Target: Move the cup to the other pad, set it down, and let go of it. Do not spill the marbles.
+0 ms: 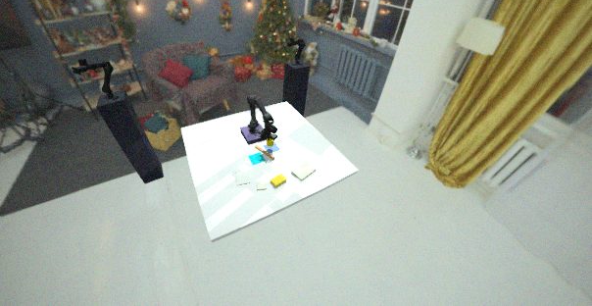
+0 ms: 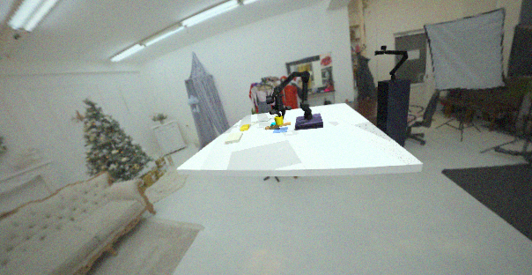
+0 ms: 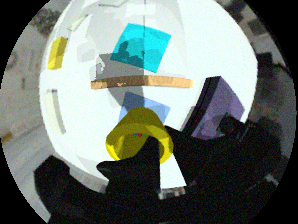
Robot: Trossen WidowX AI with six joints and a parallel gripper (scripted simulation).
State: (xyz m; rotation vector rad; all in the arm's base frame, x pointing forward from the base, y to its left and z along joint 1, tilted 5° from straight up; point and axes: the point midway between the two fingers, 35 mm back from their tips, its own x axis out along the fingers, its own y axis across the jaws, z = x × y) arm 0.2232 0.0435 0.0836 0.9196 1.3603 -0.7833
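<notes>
- The gripper (image 3: 148, 163) is clamped on the rim of the yellow cup (image 3: 137, 136) — it sits over the blue pad (image 3: 144, 106).
- A rigid, light cup with loose marbles inside probably needs keeping upright.
- The arm (image 2: 294, 91) arches forward from its purple base (image 2: 308, 122).
- Beyond a wooden stick (image 3: 141, 83) lies the cyan pad (image 3: 141, 47).

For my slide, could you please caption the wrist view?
Gripper shut on the yellow cup above the blue pad, cyan pad beyond the wooden stick.
</notes>
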